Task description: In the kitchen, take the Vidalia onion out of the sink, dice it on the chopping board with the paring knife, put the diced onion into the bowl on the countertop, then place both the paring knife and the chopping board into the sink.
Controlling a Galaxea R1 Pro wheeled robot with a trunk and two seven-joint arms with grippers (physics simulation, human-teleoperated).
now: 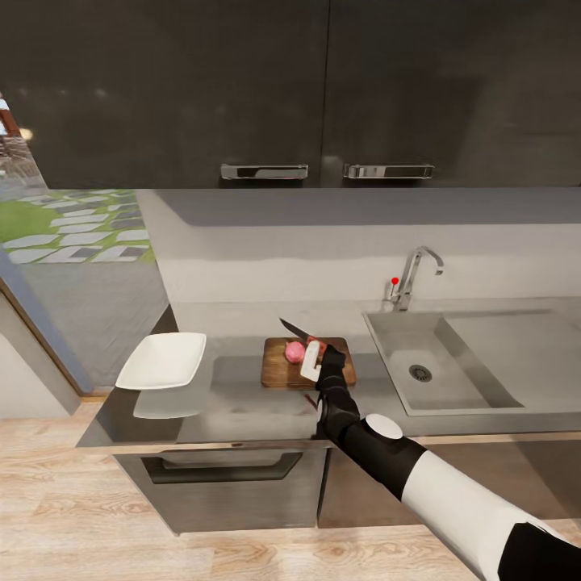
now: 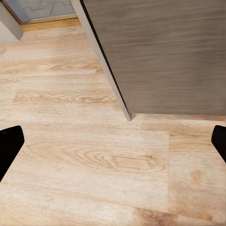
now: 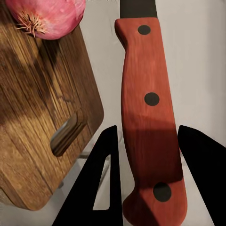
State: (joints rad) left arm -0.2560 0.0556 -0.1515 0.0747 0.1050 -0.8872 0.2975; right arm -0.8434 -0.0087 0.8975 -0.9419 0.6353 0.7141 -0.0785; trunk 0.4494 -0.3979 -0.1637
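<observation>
The brown chopping board lies on the grey countertop, left of the sink. On the board rests the pinkish Vidalia onion, whole. My right gripper hovers over the board's right half, shut on the paring knife, whose dark blade points to the back left past the onion. In the right wrist view the red riveted handle sits between the two black fingers, with the board and onion beside it. The white bowl stands left of the board. My left gripper hangs open above the floor.
A chrome tap with a red knob stands behind the sink basin, drainboard to its right. Glossy black upper cabinets hang overhead. The left wrist view has pale wood floor and a dark cabinet corner.
</observation>
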